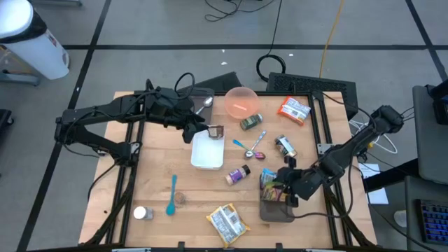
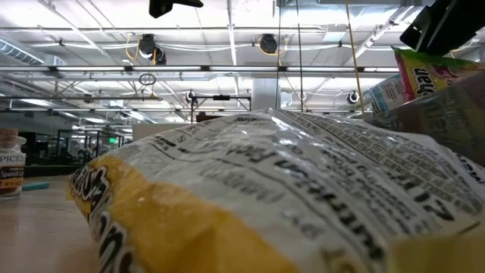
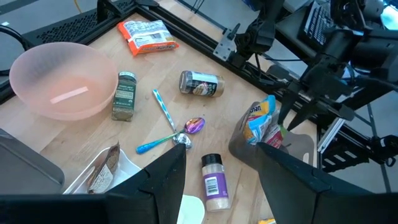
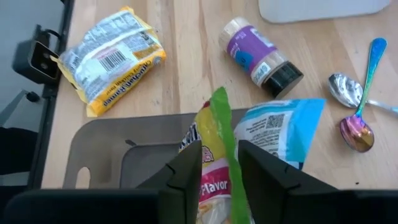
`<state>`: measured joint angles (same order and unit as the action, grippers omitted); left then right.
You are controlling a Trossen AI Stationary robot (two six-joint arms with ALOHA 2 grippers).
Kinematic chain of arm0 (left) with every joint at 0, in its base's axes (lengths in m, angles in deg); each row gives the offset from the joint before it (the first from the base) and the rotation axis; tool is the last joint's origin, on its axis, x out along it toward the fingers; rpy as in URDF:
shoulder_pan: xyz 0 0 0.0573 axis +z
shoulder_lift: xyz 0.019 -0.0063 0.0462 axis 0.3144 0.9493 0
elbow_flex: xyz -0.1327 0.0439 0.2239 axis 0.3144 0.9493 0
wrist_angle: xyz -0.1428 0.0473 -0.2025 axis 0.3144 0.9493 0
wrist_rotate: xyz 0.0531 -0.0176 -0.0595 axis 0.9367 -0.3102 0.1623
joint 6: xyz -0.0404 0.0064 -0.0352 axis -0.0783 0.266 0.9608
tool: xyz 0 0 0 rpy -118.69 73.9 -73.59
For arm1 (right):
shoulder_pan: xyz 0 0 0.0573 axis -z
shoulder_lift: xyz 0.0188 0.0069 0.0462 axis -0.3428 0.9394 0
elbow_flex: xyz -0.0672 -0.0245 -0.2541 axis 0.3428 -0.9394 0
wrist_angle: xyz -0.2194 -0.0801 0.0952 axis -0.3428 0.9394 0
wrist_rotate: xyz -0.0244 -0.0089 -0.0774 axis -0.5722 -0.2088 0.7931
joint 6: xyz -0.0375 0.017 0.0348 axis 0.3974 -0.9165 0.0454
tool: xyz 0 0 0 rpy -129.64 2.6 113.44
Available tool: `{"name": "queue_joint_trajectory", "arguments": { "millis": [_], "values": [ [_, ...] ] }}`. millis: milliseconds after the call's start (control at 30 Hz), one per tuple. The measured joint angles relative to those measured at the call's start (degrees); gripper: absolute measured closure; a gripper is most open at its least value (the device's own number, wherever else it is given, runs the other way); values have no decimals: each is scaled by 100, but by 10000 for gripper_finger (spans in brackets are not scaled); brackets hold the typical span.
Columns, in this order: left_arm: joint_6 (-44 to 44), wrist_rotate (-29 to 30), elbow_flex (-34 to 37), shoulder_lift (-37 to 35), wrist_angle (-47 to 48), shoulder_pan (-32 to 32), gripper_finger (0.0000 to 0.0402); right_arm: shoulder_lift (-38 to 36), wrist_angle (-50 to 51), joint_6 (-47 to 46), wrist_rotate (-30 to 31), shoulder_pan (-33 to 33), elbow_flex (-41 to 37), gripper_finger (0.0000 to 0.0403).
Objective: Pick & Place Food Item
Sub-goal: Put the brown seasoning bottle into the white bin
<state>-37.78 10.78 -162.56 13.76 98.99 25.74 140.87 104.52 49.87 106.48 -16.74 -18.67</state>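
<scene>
A grey bin (image 1: pixel 276 206) stands near the table's front right and holds upright food packets. One is yellow with a green top edge (image 4: pixel 219 134), and a blue-and-white one (image 4: pixel 280 130) stands beside it. My right gripper (image 4: pixel 219 177) hovers over the bin, open, with a finger on each side of the green-edged packet. My left gripper (image 3: pixel 221 186) hangs open above the white tray (image 1: pixel 207 152), which holds a small brown packet (image 3: pixel 104 171). My right gripper comes at the packet's green top edge (image 4: pixel 217 112) slanting down from above, a finger on either side. I cannot tell whether either finger touches it. The packet stands upright in the bin.
A yellow noodle packet (image 1: pixel 227 222) lies left of the bin, a purple-label spice bottle (image 1: pixel 238 175) beyond it. Farther back are two spoons (image 1: pixel 250 144), a can (image 1: pixel 285 145), a green jar (image 1: pixel 250 122), a pink bowl (image 1: pixel 241 101) and an orange packet (image 1: pixel 294 110). A blue spatula (image 1: pixel 171 196) lies front left.
</scene>
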Motion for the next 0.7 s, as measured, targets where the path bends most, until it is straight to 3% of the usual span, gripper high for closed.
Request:
{"name": "queue_joint_trajectory", "arguments": {
  "millis": [333,500,700],
  "values": [
    [-56,0,0,0,-4,-2,199,-959,-106,274,28,275,0,297],
    [145,1,0,0,-24,-2,199,-1636,-892,644,24,750,0,297],
    [234,-6,0,0,-356,-6,199,-2141,-2264,1866,24,1333,0,300]
  ]
}}
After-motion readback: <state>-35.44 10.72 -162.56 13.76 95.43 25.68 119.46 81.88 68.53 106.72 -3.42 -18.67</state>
